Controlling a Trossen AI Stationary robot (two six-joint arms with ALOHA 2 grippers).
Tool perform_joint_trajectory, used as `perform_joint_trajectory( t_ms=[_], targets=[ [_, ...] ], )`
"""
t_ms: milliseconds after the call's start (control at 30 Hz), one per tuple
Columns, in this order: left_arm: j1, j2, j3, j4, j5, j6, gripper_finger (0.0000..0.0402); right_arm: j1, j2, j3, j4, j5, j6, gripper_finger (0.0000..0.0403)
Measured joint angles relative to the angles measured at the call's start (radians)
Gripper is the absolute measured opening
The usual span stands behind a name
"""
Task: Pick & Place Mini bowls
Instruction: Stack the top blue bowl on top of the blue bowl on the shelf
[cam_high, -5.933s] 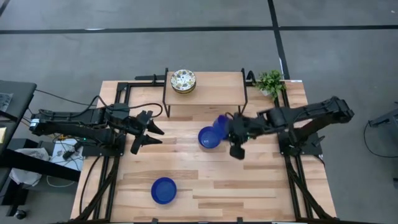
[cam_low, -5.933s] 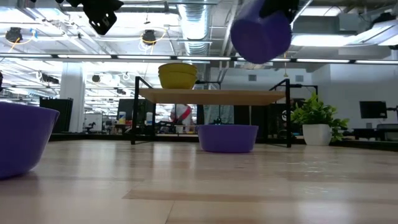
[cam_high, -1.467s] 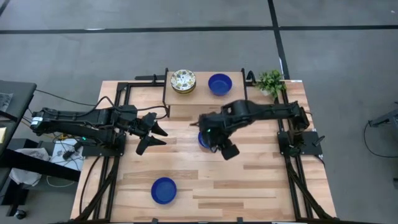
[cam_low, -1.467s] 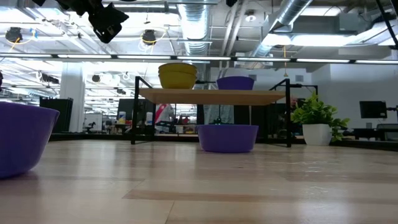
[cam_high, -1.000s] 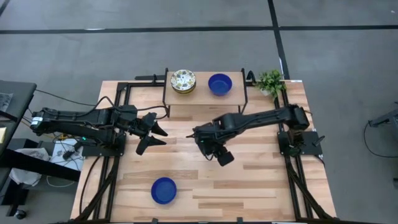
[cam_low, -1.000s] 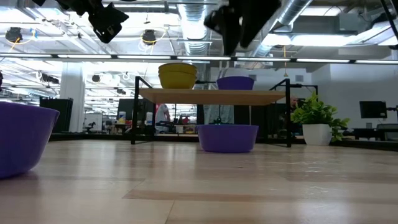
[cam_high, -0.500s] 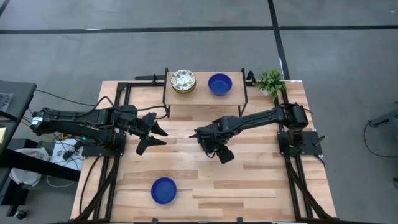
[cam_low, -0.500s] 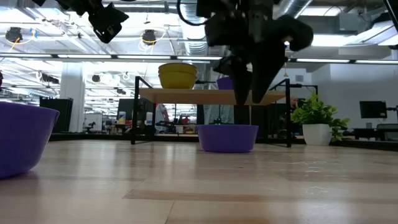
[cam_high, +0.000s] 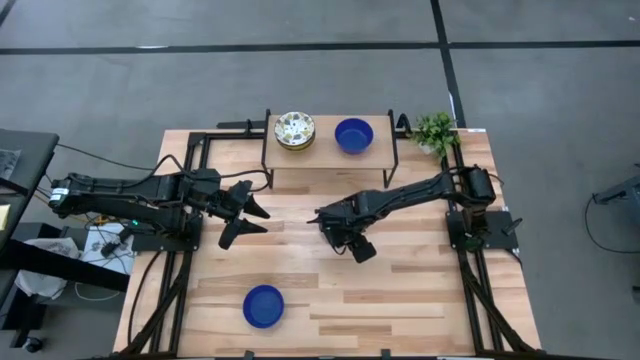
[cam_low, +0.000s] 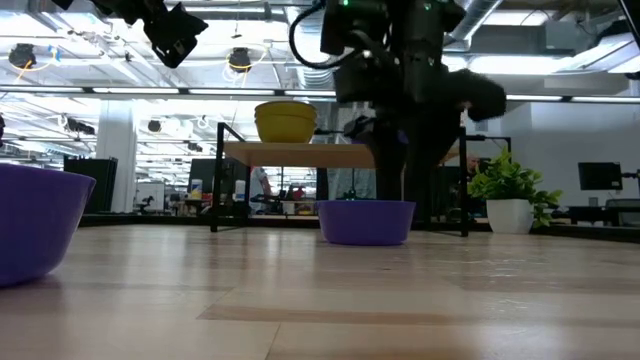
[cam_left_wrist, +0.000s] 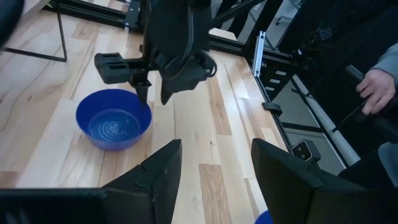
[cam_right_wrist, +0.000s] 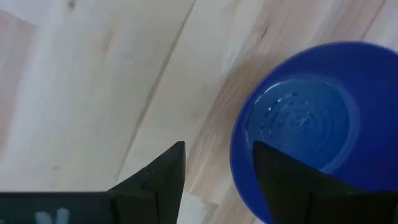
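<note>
A blue mini bowl (cam_right_wrist: 305, 124) stands on the table's middle, and the left wrist view shows this blue mini bowl (cam_left_wrist: 114, 118) too. My right gripper (cam_right_wrist: 217, 168) hangs open just above it, pointing down. One finger is over the bowl's hollow and the other outside the near rim (cam_right_wrist: 239, 134). A second blue bowl (cam_high: 353, 135) and a stack of patterned bowls (cam_high: 295, 130) sit on the raised shelf (cam_high: 325, 155). A third blue bowl (cam_high: 263, 305) rests near the front edge. My left gripper (cam_high: 250, 215) waits open, raised, at the left.
A potted plant (cam_high: 433, 130) stands at the far right corner beside the shelf's leg. A person's hand (cam_left_wrist: 376, 87) shows beyond the table's front edge. Bare wood lies between the middle bowl and the front bowl.
My right gripper has come down from well above the table onto the middle blue bowl, its fingers now level with the rim. It has opened. The bowl has not moved.
</note>
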Motion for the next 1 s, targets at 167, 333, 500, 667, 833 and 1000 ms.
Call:
perform_joint_trajectory(
  t_ms=[167, 333, 500, 667, 833, 1000],
  targets=[
    [0.000, 0.000, 0.000, 0.000, 0.000, 0.000, 0.0192, -0.008, 0.000, -0.030, 0.067, 0.067, 0.000, 0.0176],
    [0.000, 0.000, 0.000, 0.000, 0.000, 0.000, 0.0192, -0.023, 0.018, -0.031, 0.080, 0.065, -0.001, 0.0171],
    [0.000, 0.000, 0.000, 0.001, 0.000, 0.000, 0.0192, -0.026, 0.061, -0.034, 0.042, 0.039, -0.027, 0.0171],
    [0.000, 0.002, 0.001, 0.003, 0.000, -0.003, 0.0192, -0.021, 0.101, -0.023, 0.069, 0.043, -0.008, 0.0170],
    [0.000, 0.008, 0.001, 0.005, 0.000, -0.002, 0.0192, -0.021, 0.112, -0.017, 0.075, 0.046, 0.001, 0.0136],
    [0.000, 0.015, 0.001, 0.012, 0.000, 0.000, 0.0192, -0.021, 0.112, -0.017, 0.078, 0.045, 0.017, 0.0071]
  ],
)
